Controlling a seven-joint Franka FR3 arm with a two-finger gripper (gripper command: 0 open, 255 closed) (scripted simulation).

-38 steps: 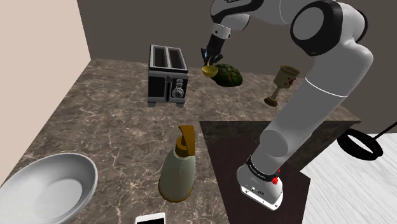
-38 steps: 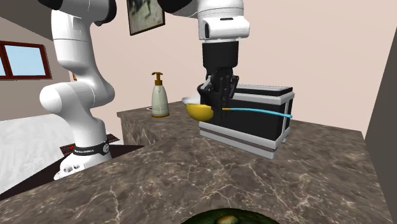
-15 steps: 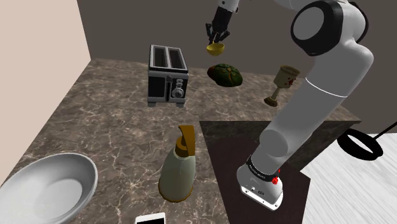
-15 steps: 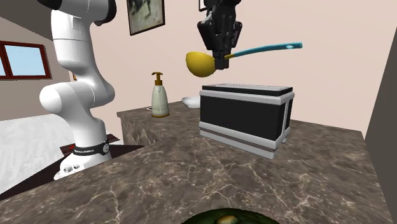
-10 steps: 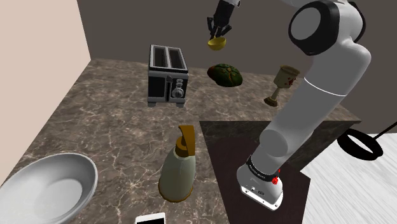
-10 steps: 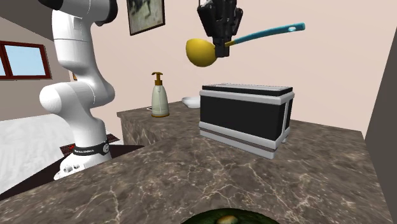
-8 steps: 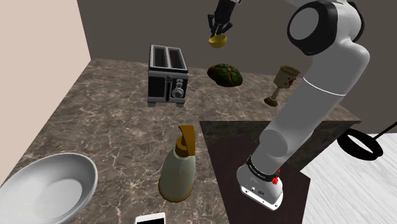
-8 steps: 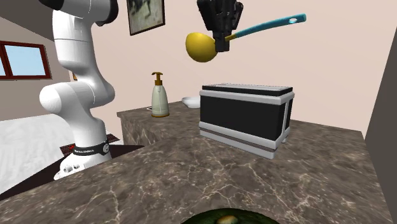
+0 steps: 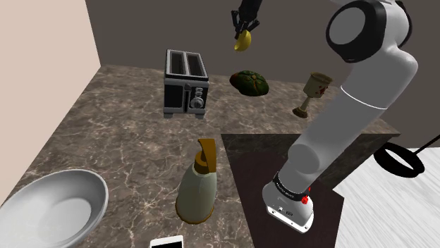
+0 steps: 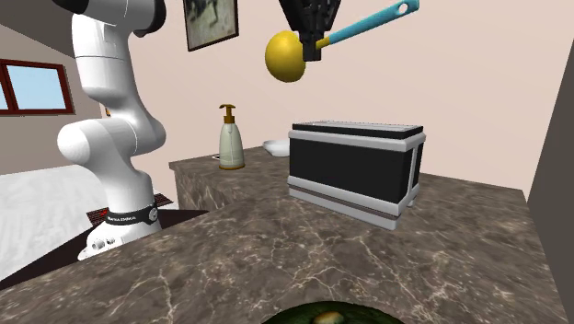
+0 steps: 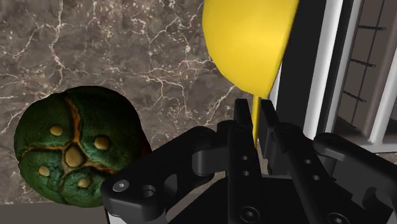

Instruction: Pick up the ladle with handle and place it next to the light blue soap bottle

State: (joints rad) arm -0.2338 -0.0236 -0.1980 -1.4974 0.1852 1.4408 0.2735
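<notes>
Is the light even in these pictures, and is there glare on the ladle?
Shoulder view: the counter is evenly lit, without hard shadows; the back wall is dim. Second exterior view: the ladle shows soft shading, no glare. Wrist view: its bowl, beyond the hand, looks flat bright yellow, no highlight.

Arm (image 9: 374, 77) raised high, hand (image 9: 245, 22) downward (fingers (image 11: 242, 124) clamped).

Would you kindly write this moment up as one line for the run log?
phase: carry | end effector: shut on ladle | ladle: raised high over counter | soap bottle: not yet reached
</notes>
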